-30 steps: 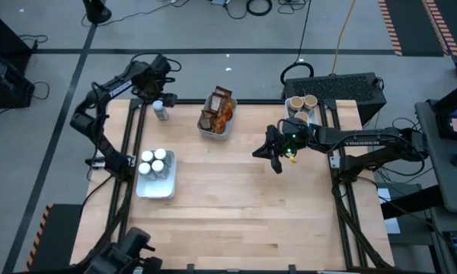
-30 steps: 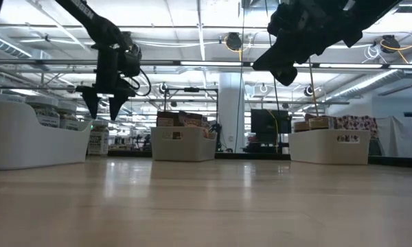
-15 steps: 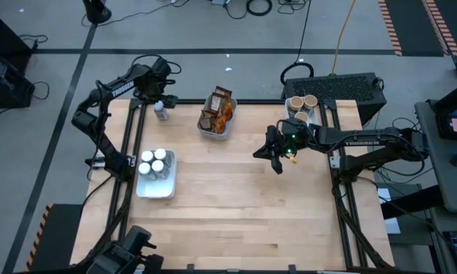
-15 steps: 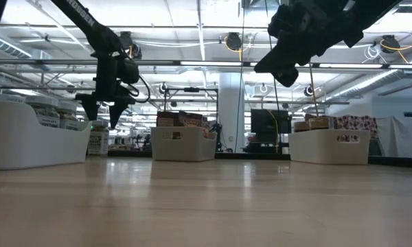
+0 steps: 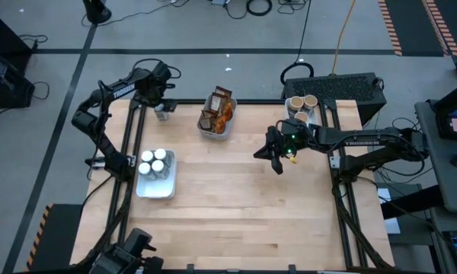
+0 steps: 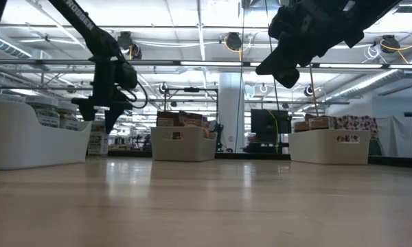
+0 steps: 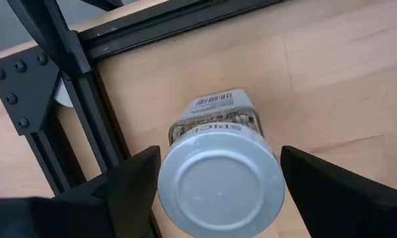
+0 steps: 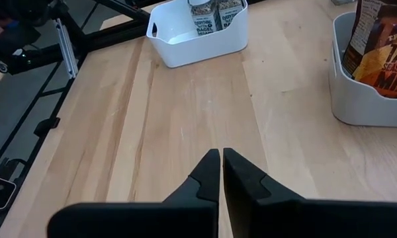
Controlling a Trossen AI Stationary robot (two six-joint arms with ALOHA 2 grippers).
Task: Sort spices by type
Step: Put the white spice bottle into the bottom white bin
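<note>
The lone white-capped jar (image 7: 218, 182) stands upright on the table (image 5: 244, 198) at about eleven o'clock in the overhead view, close to the far left corner and just beside the dark frame rail (image 7: 86, 99). Its long axis runs straight up toward me: from my wrist I look down onto the round cap, with the label and barcode showing beyond it. My left gripper (image 5: 161, 106) sits directly above it, pincer spread wide, one finger (image 7: 129, 185) on each side of the cap at nine and three o'clock around it. I see small gaps on both sides, so I judge nothing is grasped yet. That is the relation that matters: the jar lies straight below me, between my fingers, so the coming move should be a squeeze, perhaps after a slight drop, rather than any sideways reach.

The tray (image 5: 170, 180) with the other white-capped jars (image 5: 155, 161) lies toward six o'clock from here, on my own side of the table, so I am by far the nearer arm. The packets (image 5: 219, 110) sit in their tub at twelve o'clock, the round tan-topped tubs (image 5: 301, 103) at one o'clock.

My right gripper (image 5: 275, 158) waits right of centre above bare wood, pincer clenched on nothing.
</note>
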